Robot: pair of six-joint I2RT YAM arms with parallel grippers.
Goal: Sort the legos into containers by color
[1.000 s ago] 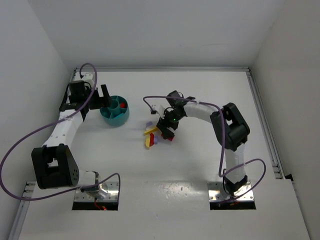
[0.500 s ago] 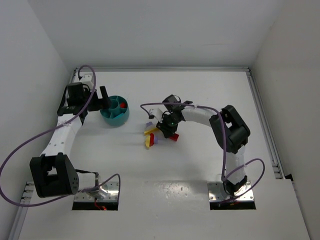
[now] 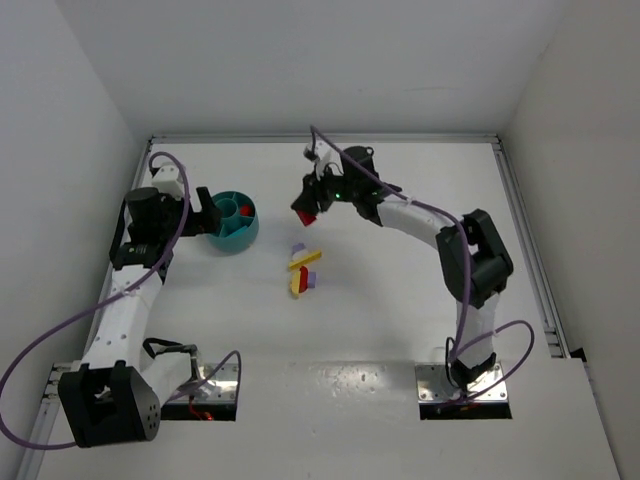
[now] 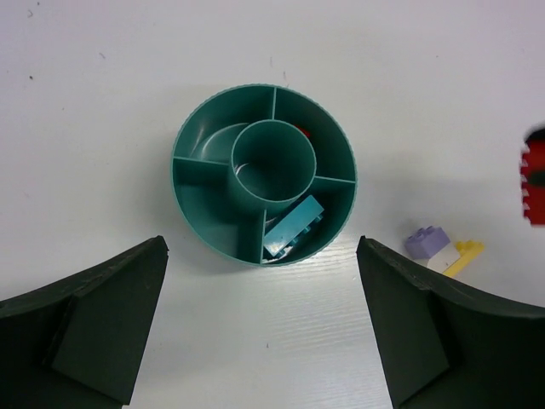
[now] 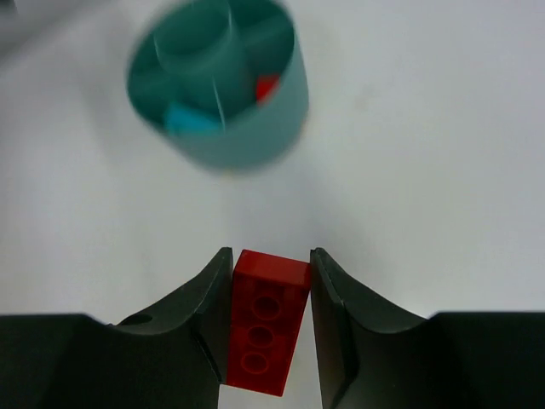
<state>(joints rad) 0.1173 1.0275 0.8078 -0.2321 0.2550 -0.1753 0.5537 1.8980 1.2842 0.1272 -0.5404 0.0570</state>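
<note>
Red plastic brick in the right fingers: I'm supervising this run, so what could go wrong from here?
1. The red plastic brick sits slightly skewed between the right fingers; it could slip in transit.
2. The round teal plastic bowl has narrow compartments, and its red piece lies one section from the teal brick, so a drop may missort.
3. The open left fingers hover over the bowl; the arms could collide.

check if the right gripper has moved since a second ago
Yes. The right gripper, shut on a red plastic lego brick, went from above the loose lego pile toward the far wall, level with the round teal plastic bowl.
</note>
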